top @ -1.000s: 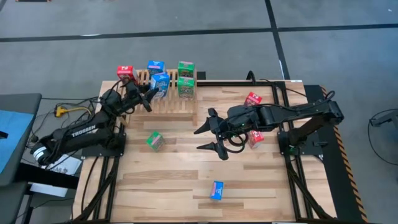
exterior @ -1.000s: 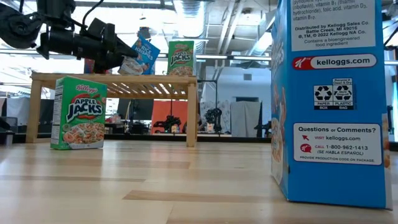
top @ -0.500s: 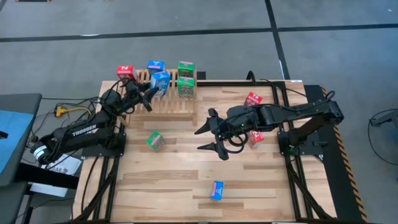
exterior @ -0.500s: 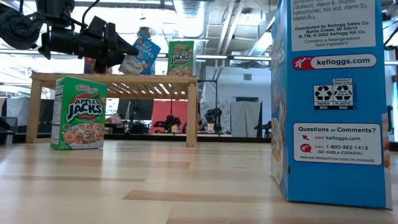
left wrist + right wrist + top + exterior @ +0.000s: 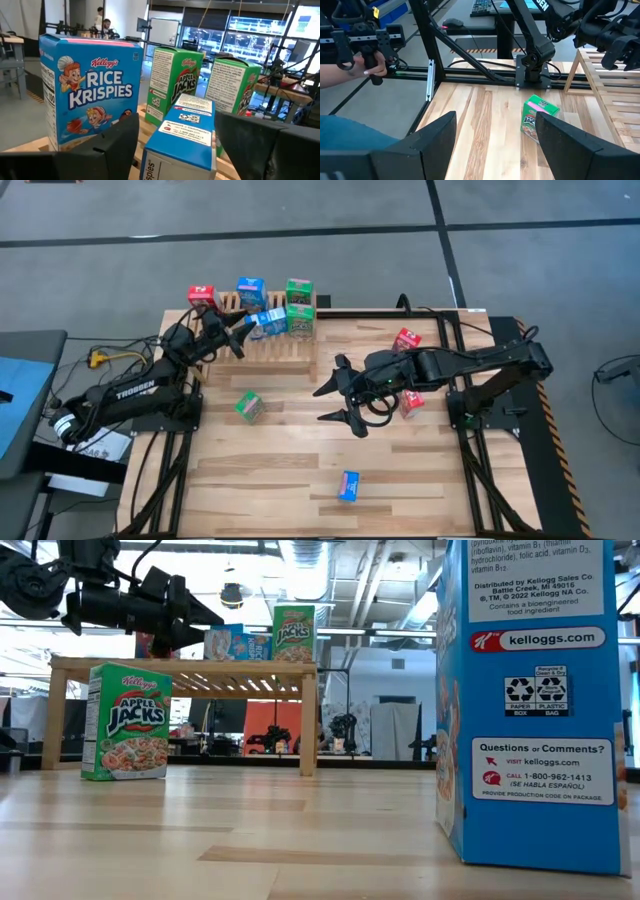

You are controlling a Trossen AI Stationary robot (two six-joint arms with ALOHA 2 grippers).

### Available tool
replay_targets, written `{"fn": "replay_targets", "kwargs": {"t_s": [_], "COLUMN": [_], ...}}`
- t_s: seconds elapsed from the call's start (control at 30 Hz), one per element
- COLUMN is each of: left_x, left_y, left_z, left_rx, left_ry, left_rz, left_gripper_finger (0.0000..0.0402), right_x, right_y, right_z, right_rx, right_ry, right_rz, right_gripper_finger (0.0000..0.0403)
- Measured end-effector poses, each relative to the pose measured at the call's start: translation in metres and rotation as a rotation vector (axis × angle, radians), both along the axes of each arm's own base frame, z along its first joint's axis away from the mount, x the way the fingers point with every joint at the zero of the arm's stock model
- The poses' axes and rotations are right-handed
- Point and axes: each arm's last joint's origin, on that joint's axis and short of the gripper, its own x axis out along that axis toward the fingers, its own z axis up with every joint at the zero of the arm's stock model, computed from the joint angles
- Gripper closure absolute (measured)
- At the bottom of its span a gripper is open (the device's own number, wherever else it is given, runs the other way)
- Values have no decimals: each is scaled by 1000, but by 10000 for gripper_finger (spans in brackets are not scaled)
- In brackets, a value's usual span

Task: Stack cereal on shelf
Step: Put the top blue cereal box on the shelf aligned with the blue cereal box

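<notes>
Left gripper [image 5: 243,330] hovered over the shelf's [image 5: 285,348] left end, jaws spread, gripping nothing. Blue box [image 5: 270,321] lay on its side on the slats just beyond the fingertips; in the left wrist view it sat between the fingers [image 5: 122,142], whether touching them I could not tell.

On the shelf: red box [image 5: 202,296] far left, upright blue one [image 5: 251,288], two green boxes [image 5: 299,305] at the right end. Loose on the table [image 5: 300,470]: green box [image 5: 249,406] left of centre, another blue [image 5: 348,485] near the front edge, two red [image 5: 407,339] on the right, one partly behind the right arm. I could count nine boxes only.

Right gripper [image 5: 337,392] waited mid-table, jaws apart, empty.

Step in hand, as I judged it: letting go of the blue box on the shelf. It lay flat, not upright like its neighbours. Next move called for backing the left gripper clear without dragging the box, then fetching the green box nearest that arm, or righting the blue one first.

Surface: pale wood planks in a black frame. Room: grey floor; open workshop with ceiling lights and benches; a person's hand [image 5: 367,65] on a control handle at the side
</notes>
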Motion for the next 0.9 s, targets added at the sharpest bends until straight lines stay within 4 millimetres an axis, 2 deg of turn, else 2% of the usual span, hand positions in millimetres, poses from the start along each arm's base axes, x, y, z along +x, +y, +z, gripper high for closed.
{"fn": "replay_targets", "kwargs": {"t_s": [0.2, 0.37, 0.53, 0.67, 0.9], "left_x": [0, 0, 4, 12, 18], "left_y": [-1, -4, -4, 1, 11], "left_z": [2, 10, 34, 60, 96], "left_rx": [-34, 17, 67, 52, -58], "left_ry": [-52, -108, -127, -8, 293], "left_rz": [-23, -111, -204, -226, -115], "left_gripper_finger": [152, 152, 152, 152, 152], "right_x": [0, 0, 0, 0, -1], "right_y": [0, 0, 0, 0, 0], "right_z": [0, 0, 0, 0, -2], "right_rx": [11, 14, 14, 14, 7], "right_ry": [2, 3, 3, 4, 19], "right_rz": [-3, -4, -4, -4, -3], "right_gripper_finger": [106, 106, 106, 106, 106]}}
